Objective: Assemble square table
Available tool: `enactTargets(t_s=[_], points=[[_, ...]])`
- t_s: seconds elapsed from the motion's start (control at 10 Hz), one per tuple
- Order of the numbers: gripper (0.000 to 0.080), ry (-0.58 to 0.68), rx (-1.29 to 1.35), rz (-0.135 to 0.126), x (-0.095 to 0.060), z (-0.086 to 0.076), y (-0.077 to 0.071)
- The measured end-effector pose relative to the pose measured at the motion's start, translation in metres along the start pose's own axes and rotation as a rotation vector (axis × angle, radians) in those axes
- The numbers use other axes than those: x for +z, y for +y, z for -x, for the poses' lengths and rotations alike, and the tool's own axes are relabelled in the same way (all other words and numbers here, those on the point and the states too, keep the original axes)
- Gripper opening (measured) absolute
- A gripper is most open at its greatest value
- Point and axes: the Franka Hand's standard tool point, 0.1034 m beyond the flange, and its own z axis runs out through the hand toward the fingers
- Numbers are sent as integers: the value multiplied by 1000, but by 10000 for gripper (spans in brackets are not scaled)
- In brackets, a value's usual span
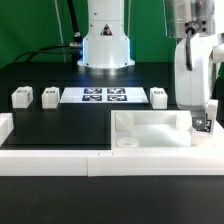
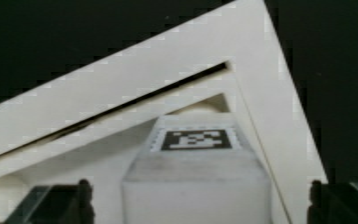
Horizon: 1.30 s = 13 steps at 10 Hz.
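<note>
Closest to the wrist camera, we see 2 dark fingertips [image 2: 60, 203], 1 on each side of a white block leg [image 2: 194, 180]. We read the jaws as released: a gap shows between each fingertip and the leg's sides, so nothing is gripped. The block leg stands upright with a black-and-white tag [image 2: 197, 140] on a side face. It sits in a corner of the square slab [image 2: 105, 105], whose white rims meet in a point beyond it. We cannot tell whether it is seated in a socket.

In the exterior view, the arm [image 1: 192, 70] reaches down over the slab [image 1: 150, 128] at its corner on the exterior view's right, with the jaws low at the rim. The slab lies on the black worktop [image 1: 60, 125], at the front and toward the exterior view's right, touching the low white border wall [image 1: 55, 155] along the front. 1 round socket [image 1: 125, 143] shows in its near corner on the exterior view's left.

Farther back, 3 more legs rest on the worktop in a row, well apart from the slab. The outer leg [image 1: 22, 97] and the inner leg [image 1: 50, 96] are toward the exterior view's left, and the lone leg [image 1: 158, 96] is toward its right. Between the inner leg and the lone leg lies the marker board [image 1: 105, 96] with 4 tags. Behind it stands the robot base [image 1: 105, 45].
</note>
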Motion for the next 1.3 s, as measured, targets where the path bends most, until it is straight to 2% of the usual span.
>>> enactTargets(t_s=[0.1,0.4,0.6,1.3], points=[[639,-10,-19,-7,-10,6,5],[648,-34,-54,-9,-37,18,21],[649,-31,-57,2,-35,18,23],[649,-28,-57,5,-33,17,23]])
